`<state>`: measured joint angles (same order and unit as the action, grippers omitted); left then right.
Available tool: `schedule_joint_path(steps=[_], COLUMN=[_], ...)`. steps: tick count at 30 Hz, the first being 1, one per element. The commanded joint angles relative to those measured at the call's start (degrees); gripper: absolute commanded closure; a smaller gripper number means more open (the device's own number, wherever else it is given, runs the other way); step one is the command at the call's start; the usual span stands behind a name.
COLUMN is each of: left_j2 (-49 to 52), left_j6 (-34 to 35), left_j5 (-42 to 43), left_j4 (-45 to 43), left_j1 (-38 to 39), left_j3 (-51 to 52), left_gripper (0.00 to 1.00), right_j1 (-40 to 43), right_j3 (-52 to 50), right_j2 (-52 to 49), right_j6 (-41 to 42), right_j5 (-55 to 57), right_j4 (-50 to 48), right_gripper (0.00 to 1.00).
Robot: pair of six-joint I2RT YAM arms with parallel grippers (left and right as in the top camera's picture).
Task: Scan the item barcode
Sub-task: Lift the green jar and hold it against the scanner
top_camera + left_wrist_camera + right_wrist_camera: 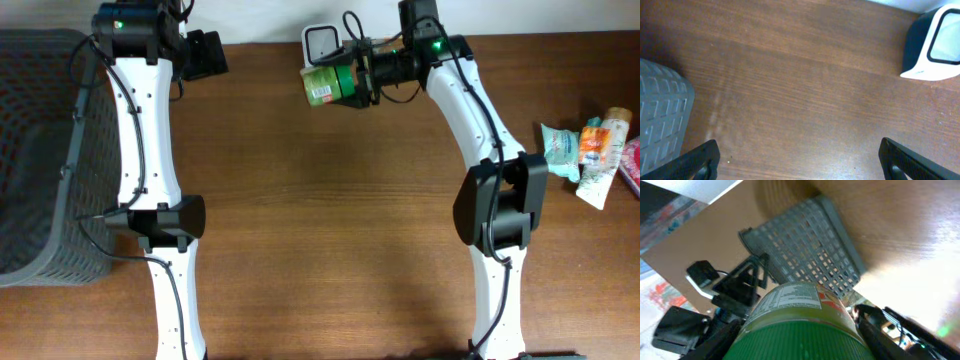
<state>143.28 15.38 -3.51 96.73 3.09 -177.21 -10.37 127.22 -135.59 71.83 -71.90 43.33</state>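
Brown wood-grain tabletop (330,200) fills the scene under both arms, with a pale strip along its far edge.

My right fingers (890,335) are clamped on either side of a green cylindrical canister with a ribbed cap and a printed paper label (800,325). They grip it at the cap end. From the overhead camera the canister lies on its side in the grip, its labelled end pointing toward the left arm. It sits at the far edge, just in front of a small white barcode scanner with a black body (320,42). I cannot tell whether the two touch. On the right wrist camera I can see fine print and an orange patch on the label, but I cannot make out a barcode.

My left fingers (697,160) are spread wide with nothing between them, only bare wood below. They hang near the far left corner, well apart from the canister. The same scanner shows at the upper right of the left wrist view.

Further out, a grey perforated plastic basket (40,150) stands at the left edge beside the left arm. At the right edge lies a small cluster of items: a teal packet (560,148), a white tube with orange print (596,160) and something pink (632,165) cut off by the frame.
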Motion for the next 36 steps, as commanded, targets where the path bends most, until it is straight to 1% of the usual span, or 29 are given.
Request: schedule_joint_path(steps=[1,27,31,33,36], left_j2=[-0.37,-0.37,-0.37,-0.37,-0.37], left_j6=[-0.72,-0.74,-0.74,-0.72,-0.74], left_j5=[-0.63,-0.63,-0.66,-0.63,-0.63], left_j4=[0.0,0.0,0.0,0.0,0.0], left_j1=[0.11,0.26,0.09,0.11,0.15], left_j3=[0.17,0.17,0.17,0.17,0.17], left_gripper=[0.01,0.01,0.01,0.01,0.01], right_j1=[-0.81,-0.92,-0.92,-0.94,-1.05], right_j3=[1.53,1.53,1.53,1.53,1.53], right_j2=[2.05,2.05,2.05,2.05,2.05], right_j6=[7.1,6.43,5.81,3.34,-1.64], right_j5=[-1.81,-0.24,1.97,5.27,11.96], right_j4=[-1.64,-1.84,-1.81,-1.81,-1.79], right_gripper=[0.42,0.42,0.43,0.46,0.46])
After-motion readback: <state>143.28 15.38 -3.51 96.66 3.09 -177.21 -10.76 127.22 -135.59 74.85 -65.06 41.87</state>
